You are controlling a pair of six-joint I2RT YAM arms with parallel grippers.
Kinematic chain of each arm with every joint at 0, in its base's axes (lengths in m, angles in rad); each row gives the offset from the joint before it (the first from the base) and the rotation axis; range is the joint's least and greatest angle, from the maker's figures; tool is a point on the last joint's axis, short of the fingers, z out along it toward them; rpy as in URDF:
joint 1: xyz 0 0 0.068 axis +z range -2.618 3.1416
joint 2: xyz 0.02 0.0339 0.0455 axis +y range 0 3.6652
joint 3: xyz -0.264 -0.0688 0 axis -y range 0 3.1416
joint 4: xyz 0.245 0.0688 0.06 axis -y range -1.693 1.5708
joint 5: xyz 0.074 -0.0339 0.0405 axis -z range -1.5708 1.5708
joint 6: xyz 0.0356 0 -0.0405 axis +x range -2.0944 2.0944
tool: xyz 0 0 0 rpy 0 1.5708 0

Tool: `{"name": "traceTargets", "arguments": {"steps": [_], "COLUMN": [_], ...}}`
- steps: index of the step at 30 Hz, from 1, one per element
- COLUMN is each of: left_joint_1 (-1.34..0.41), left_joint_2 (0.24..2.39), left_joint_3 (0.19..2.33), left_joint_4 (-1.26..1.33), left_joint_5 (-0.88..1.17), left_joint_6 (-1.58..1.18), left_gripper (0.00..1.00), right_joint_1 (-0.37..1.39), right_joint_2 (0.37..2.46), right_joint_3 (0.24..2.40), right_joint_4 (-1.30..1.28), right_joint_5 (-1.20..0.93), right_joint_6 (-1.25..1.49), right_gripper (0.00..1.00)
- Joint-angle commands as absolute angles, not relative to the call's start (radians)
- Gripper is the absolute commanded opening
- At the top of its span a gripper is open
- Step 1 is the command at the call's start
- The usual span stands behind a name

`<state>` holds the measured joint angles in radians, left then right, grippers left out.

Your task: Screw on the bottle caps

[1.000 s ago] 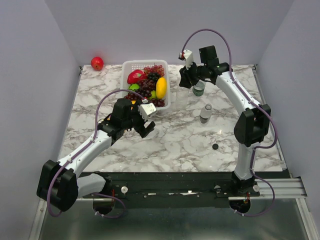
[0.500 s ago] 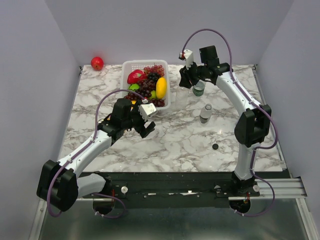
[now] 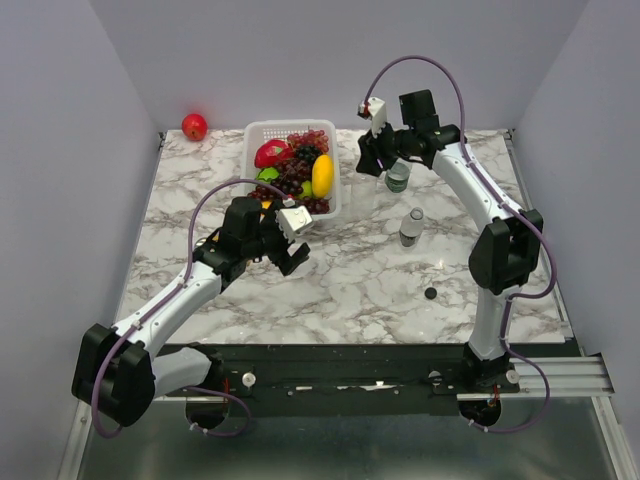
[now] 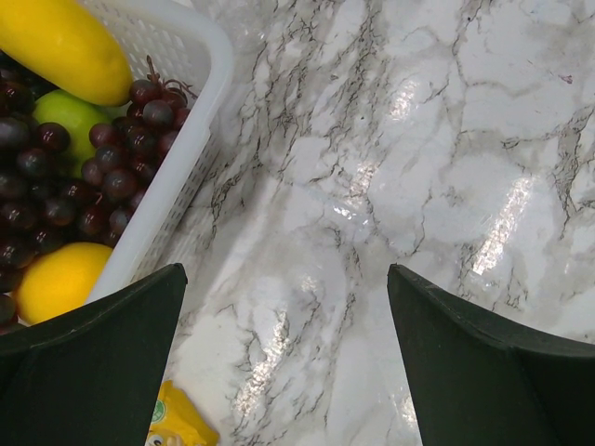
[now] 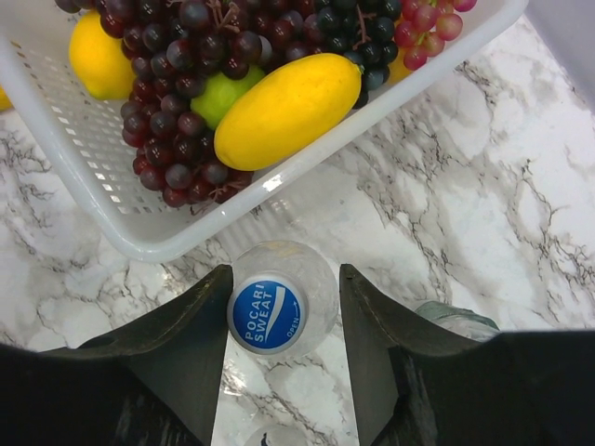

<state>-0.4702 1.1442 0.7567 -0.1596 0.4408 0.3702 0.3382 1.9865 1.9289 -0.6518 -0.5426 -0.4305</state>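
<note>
A white-veined marble bench sits inside plain lilac walls, with a white basket of grapes, lemons and other fruit toward its back. A red apple lies in the corner to the left of the basket. Just right of the basket stands a clear bottle wearing the blue cap, printed POCARI SWEAT. The right fingers straddle that cap from above, parted only a little wider than it. One finger's edge lies along the cap's rim, but they do not pinch it. A second bottle, pale at the top, stands further from the basket, toward the front. The black cap lies loose on the marble beyond that, well apart from the basket. The left fingers hang wide open and empty over bare marble just off the basket's front wall, near a yellow packet.
</note>
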Motion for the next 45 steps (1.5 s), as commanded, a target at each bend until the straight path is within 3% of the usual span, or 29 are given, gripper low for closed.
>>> {"name": "traceTargets", "arguments": {"steps": [1, 9, 13, 20, 24, 32, 45], "left_joint_1": [-0.462, -0.463, -0.462, -0.462, -0.462, -0.462, -0.462], "left_joint_2": [1.123, 1.132, 1.14, 1.132, 1.129, 1.146, 1.127], "left_joint_3": [0.75, 0.755, 0.764, 0.756, 0.746, 0.758, 0.758], "left_joint_4": [-0.156, -0.143, -0.127, -0.121, -0.12, -0.11, -0.153], "left_joint_5": [0.46, 0.456, 0.459, 0.469, 0.476, 0.497, 0.502], "left_joint_6": [0.383, 0.362, 0.338, 0.324, 0.324, 0.314, 0.341], "left_gripper": [0.99, 0.99, 0.99, 0.99, 0.99, 0.99, 0.99], "right_joint_1": [0.334, 0.334, 0.33, 0.226, 0.192, 0.193, 0.193], "right_joint_2": [1.962, 1.878, 1.781, 1.524, 1.451, 1.463, 1.548], "right_joint_3": [1.963, 2.017, 1.991, 1.564, 1.387, 1.258, 1.266], "right_joint_4": [-0.644, -0.629, -0.623, -0.609, -0.606, -0.572, -0.58], "right_joint_5": [-0.575, -0.705, -0.648, -0.456, -0.37, -0.338, -0.334], "right_joint_6": [-0.419, -0.362, -0.356, -0.388, -0.429, -0.466, -0.48], "right_gripper": [0.58, 0.59, 0.59, 0.59, 0.67, 0.7, 0.59]}}
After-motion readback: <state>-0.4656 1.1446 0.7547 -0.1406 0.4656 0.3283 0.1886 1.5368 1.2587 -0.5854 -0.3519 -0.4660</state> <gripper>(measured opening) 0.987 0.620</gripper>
